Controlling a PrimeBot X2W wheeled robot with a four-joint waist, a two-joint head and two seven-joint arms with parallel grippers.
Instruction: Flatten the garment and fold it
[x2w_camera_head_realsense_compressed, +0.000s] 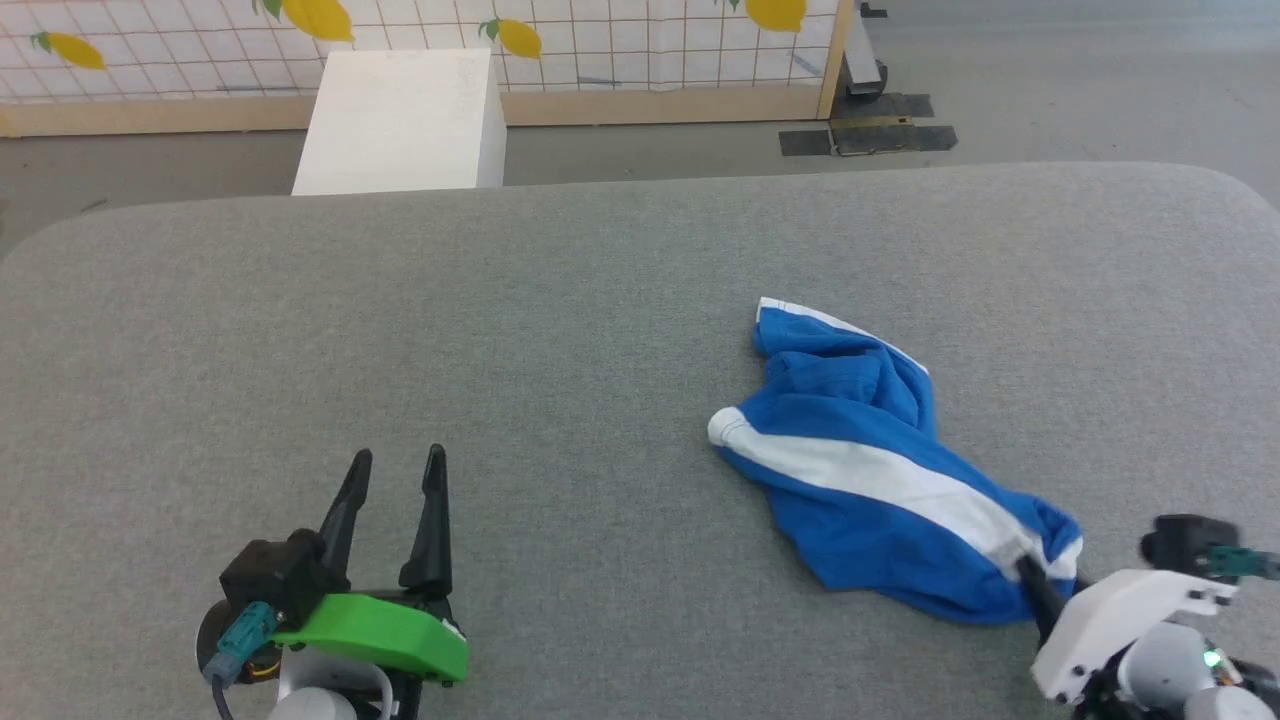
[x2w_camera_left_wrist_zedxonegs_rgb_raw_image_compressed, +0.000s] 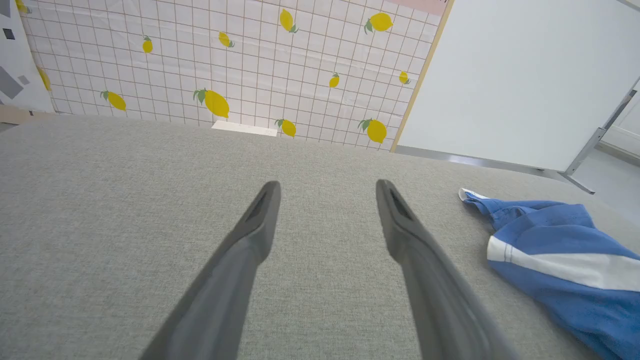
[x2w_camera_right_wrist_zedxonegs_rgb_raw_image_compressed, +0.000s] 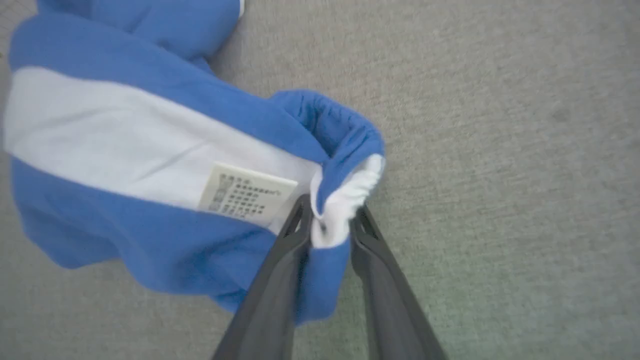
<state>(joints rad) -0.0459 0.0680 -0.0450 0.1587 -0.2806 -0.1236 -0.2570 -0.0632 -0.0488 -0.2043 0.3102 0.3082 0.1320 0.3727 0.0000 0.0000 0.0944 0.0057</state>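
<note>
On the right half of the grey tabletop (x2w_camera_head_realsense_compressed: 500, 330) lies one garment (x2w_camera_head_realsense_compressed: 860, 545), crumpled blue shorts with a broad white stripe (x2w_camera_head_realsense_compressed: 885, 478). The right gripper (x2w_camera_right_wrist_zedxonegs_rgb_raw_image_compressed: 331, 206) has its jaws half open, it seems, around the bunched waistband edge. One small white label (x2w_camera_right_wrist_zedxonegs_rgb_raw_image_compressed: 247, 192) sits on the stripe, its print too blurred to read. The left gripper (x2w_camera_head_realsense_compressed: 399, 453), jaws spread and empty, hovers well apart.

Crumpled blue shorts (x2w_camera_head_realsense_compressed: 860, 470) lie right of centre on the grey fabric tabletop (x2w_camera_head_realsense_compressed: 450, 330).
</note>
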